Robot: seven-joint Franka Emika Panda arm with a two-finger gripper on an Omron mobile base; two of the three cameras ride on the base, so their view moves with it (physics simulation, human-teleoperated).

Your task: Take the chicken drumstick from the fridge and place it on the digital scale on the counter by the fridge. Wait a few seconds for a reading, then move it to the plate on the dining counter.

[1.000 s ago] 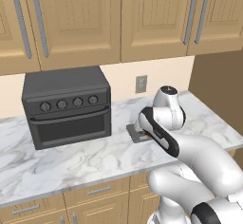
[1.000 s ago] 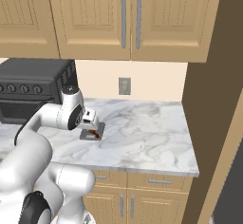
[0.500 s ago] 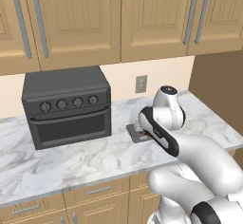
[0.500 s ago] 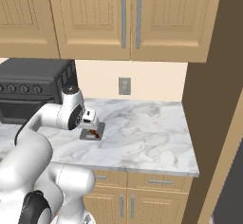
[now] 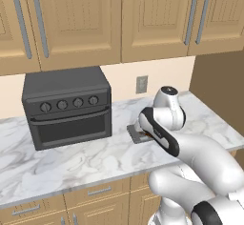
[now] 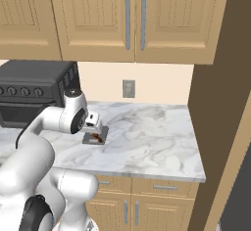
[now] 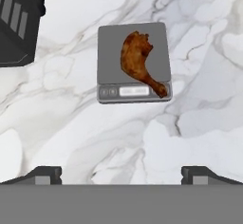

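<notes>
The reddish-brown chicken drumstick [image 7: 139,60] lies on the small dark grey digital scale [image 7: 109,42], its narrow end pointing toward the display strip. The scale rests on the marble counter [image 7: 71,123]. My gripper [image 7: 121,174] hangs above it, open, both fingertips wide apart with nothing between them. In the right base view the gripper [image 6: 94,129] points down just over the scale [image 6: 89,140] and the drumstick [image 6: 98,138]. In the left base view my arm covers most of the scale [image 5: 133,134]. The fridge's dark grey side [image 6: 240,196] shows at the far right. The plate and dining counter are out of view.
A black knobbed toaster oven [image 5: 66,107] stands on the counter left of the scale, its corner [image 7: 19,19] near the scale in the hand view. Wooden wall cabinets [image 5: 119,19] hang above. A tall brown panel [image 6: 220,103] closes the counter's right end.
</notes>
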